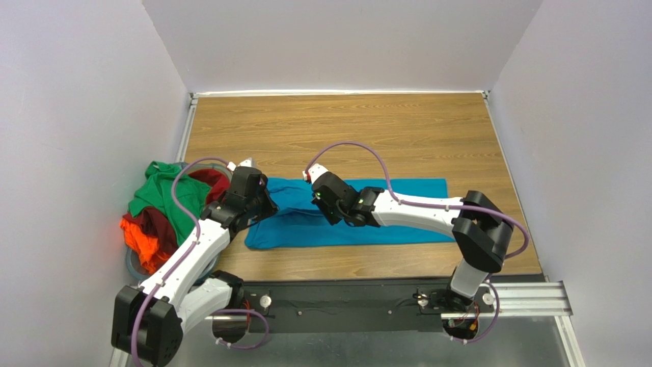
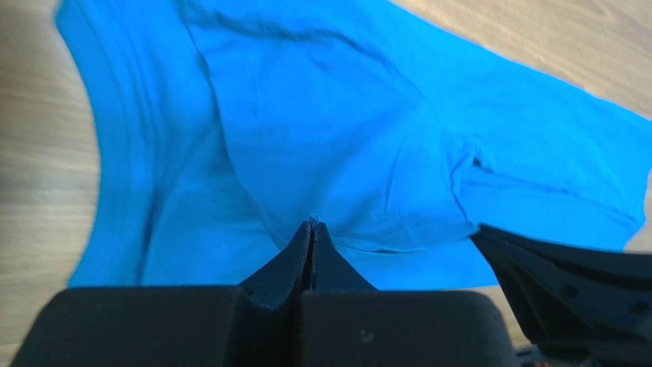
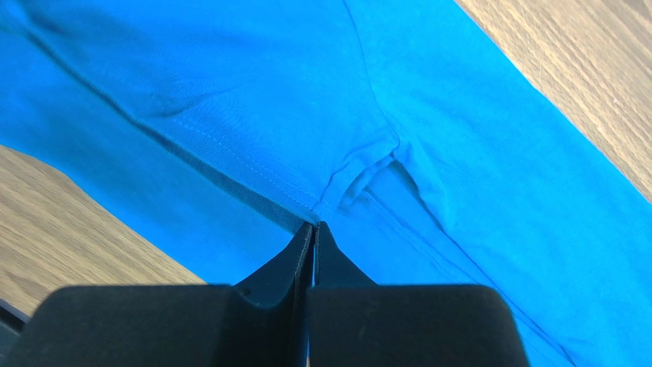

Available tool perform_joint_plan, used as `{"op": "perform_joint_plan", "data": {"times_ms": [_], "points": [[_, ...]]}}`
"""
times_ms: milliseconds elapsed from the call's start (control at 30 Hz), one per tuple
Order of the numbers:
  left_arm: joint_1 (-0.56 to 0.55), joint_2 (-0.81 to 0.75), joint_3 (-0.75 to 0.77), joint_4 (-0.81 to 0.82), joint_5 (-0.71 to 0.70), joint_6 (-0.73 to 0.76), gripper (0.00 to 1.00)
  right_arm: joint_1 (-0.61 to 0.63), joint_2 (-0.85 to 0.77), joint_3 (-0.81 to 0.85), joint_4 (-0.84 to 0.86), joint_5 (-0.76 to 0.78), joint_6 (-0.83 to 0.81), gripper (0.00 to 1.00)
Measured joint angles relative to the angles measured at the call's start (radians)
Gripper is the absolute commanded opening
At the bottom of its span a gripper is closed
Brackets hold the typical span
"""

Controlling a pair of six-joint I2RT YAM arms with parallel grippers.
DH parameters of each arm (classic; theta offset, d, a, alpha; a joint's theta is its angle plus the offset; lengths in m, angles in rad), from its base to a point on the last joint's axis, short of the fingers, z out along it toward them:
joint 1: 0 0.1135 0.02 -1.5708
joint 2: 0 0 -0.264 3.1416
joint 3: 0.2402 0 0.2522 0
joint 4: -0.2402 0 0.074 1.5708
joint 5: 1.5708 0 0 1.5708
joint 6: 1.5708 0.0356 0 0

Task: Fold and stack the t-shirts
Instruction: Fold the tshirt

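Note:
The teal-blue t-shirt [image 1: 398, 210] lies spread across the middle of the wooden table, partly folded lengthwise. My left gripper [image 1: 268, 205] is at its left end, shut on a pinch of the cloth [image 2: 314, 223]. My right gripper [image 1: 321, 205] is a little to the right of it, shut on the shirt's sleeve hem near the armpit seam [image 3: 315, 224]. The green t-shirt [image 1: 164, 195], dark red t-shirt [image 1: 161, 225] and bright orange t-shirt [image 1: 141, 238] are heaped together at the left.
The heap sits in a grey-blue round basket [image 1: 132, 265] at the table's left edge, close behind my left arm. White walls enclose the table on three sides. A black part [image 2: 581, 283] of the right arm shows at the lower right of the left wrist view.

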Motion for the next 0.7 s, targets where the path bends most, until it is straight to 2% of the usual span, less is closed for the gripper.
{"op": "perform_joint_plan", "data": {"times_ms": [100, 133, 167, 200, 233, 300, 333, 400, 467, 500, 533, 700], "points": [[-0.009, -0.010, -0.012, -0.018, 0.025, -0.022, 0.00, 0.000, 0.000, -0.002, -0.014, 0.003, -0.002, 0.15], [-0.018, -0.019, -0.034, -0.045, 0.051, -0.046, 0.07, 0.000, 0.000, -0.003, -0.029, 0.004, -0.003, 0.30], [-0.018, -0.019, -0.037, -0.048, 0.054, -0.049, 0.19, 0.000, 0.000, -0.003, -0.032, 0.004, -0.003, 0.33], [-0.022, -0.026, -0.049, -0.047, 0.056, -0.069, 0.28, 0.000, -0.002, -0.008, -0.032, 0.001, -0.003, 0.36], [-0.029, -0.052, -0.071, -0.062, 0.059, -0.092, 0.42, 0.000, -0.009, -0.019, -0.033, -0.002, 0.005, 0.39], [-0.039, -0.097, -0.100, -0.093, 0.063, -0.127, 0.55, 0.000, -0.019, -0.037, -0.039, -0.004, 0.016, 0.44], [-0.042, -0.127, -0.113, -0.118, 0.063, -0.145, 0.74, 0.000, -0.026, -0.048, -0.046, -0.005, 0.024, 0.51], [-0.047, -0.186, -0.120, -0.159, 0.063, -0.170, 0.92, 0.000, -0.033, -0.057, -0.053, -0.005, 0.034, 0.61], [-0.047, -0.225, -0.112, -0.181, 0.061, -0.195, 0.97, 0.000, -0.039, -0.059, -0.056, -0.003, 0.042, 0.71], [-0.047, -0.230, -0.100, -0.190, 0.058, -0.202, 0.97, 0.000, -0.046, -0.060, -0.057, -0.002, 0.046, 0.88], [-0.047, -0.240, -0.094, -0.190, 0.056, -0.205, 0.97, 0.000, -0.055, -0.061, -0.057, 0.000, 0.052, 1.00], [-0.047, -0.188, -0.045, -0.163, 0.055, -0.194, 0.98, 0.000, -0.126, -0.063, -0.058, 0.058, 0.090, 1.00]]}}
